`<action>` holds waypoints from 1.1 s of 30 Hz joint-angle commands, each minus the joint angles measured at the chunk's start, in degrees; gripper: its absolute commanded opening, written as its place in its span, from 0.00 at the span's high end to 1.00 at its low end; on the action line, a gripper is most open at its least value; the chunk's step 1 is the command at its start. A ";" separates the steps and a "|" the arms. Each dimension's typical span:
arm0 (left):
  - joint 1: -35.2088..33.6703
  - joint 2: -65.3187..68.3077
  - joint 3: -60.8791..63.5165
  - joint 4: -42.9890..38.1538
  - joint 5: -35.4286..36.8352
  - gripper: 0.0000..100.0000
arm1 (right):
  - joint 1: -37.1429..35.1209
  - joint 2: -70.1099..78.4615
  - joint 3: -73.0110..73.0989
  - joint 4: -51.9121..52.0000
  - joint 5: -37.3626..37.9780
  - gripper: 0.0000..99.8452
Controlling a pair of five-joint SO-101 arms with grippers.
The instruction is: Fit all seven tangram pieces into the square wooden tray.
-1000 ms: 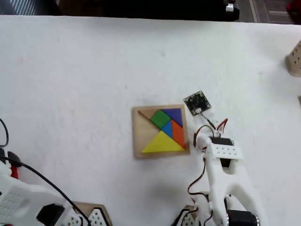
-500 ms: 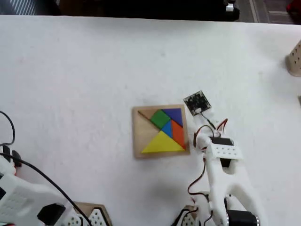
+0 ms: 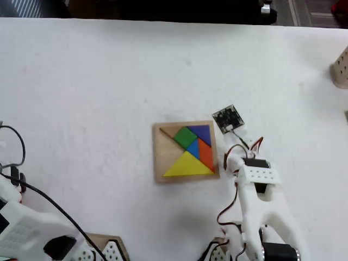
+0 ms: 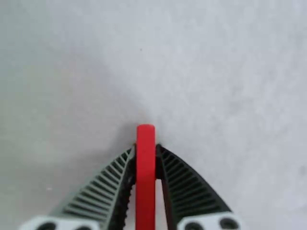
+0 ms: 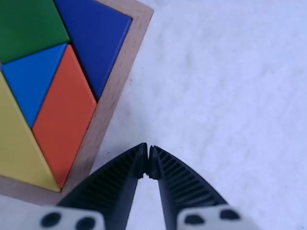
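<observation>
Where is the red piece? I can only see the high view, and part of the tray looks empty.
Observer: The left gripper is shut on the red piece, which sits edge-on between its fingers.
Operator: Is it near the empty spot?
Observer: No, white table lies beneath it, no wood.
Operator: And the other one, what's it holding?
Observer: Nothing. The right gripper is shut and empty, beside the tray rim near the orange piece.
</observation>
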 commanded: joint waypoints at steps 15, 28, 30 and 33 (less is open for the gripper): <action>4.62 1.71 -16.35 21.10 1.05 0.98 | -0.22 -1.98 -0.26 -0.13 0.88 0.98; 23.43 1.36 -29.45 30.42 16.70 0.98 | 3.38 -2.51 -0.70 -0.22 0.44 0.98; 28.97 1.27 -30.86 31.21 20.57 0.98 | 4.88 -2.51 -1.23 -0.22 -0.18 0.98; 37.58 1.27 -33.32 31.56 27.16 0.98 | 9.01 -2.07 -2.99 0.04 -6.15 0.98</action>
